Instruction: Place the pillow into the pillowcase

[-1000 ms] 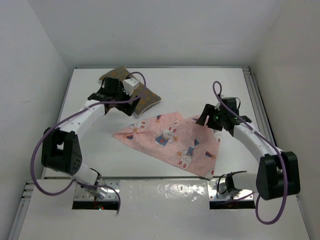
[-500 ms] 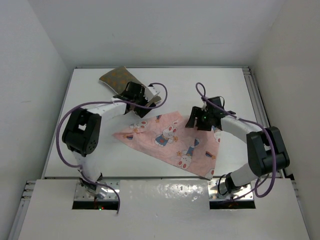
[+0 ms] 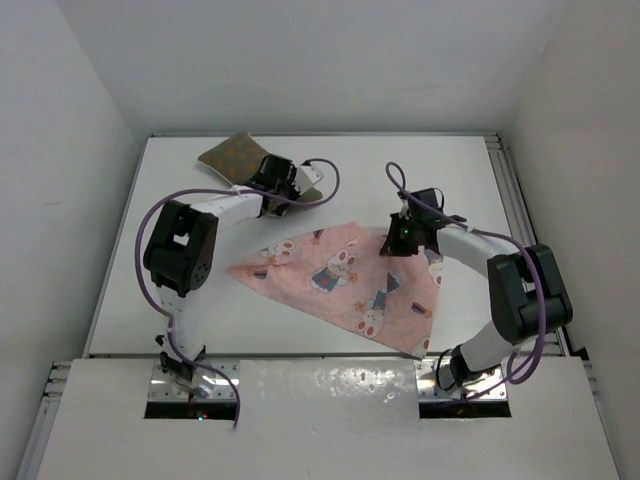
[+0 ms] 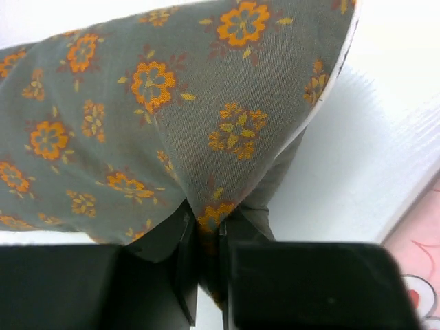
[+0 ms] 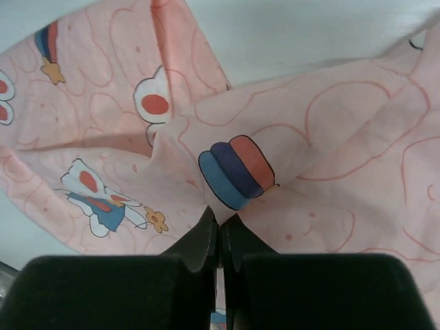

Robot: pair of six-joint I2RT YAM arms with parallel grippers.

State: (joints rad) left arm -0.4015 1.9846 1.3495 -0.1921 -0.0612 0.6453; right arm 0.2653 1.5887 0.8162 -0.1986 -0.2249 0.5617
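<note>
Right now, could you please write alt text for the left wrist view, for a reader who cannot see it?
The left pincer is shut on a fold of the pillow, olive fabric with orange flowers filling most of the view. White table shows at right, a pink pillowcase corner at lower right.

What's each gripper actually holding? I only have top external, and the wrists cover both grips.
Observer: Left wrist view shows the left gripper shut on a pinched-up fold of the pillow.
Operator: Edge or middle?
Observer: Near a corner; the pale piped edge runs just right of the pinch.
Operator: Right side?
Observer: The right gripper is shut on a bunched fold of the pillowcase, just below a blue-and-red striped patch.
</note>
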